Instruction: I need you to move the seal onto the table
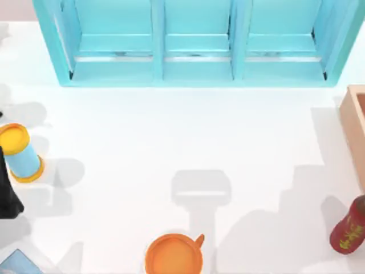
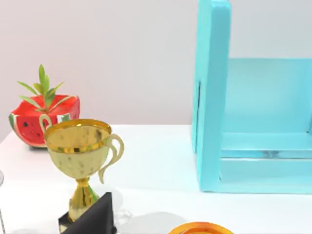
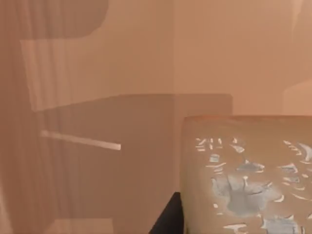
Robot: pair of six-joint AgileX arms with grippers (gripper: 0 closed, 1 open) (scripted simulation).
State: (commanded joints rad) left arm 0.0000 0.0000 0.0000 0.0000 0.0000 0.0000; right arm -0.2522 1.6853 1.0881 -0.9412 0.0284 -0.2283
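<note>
**Seal close at right wrist cam**

Seal [image 3: 248,175] sits inside wooden box [image 1: 355,128] at bench [image 1: 171,142] right edge. R end effector – grip state cannot tell. Farther: orange cup [image 1: 174,254], turquoise shelf [image 1: 197,43]. L arm parked at left.

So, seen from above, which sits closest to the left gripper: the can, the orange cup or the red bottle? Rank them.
1. Can, beside the left gripper, at the left edge.
2. Orange cup, bottom middle.
3. Red bottle, far right.
</note>
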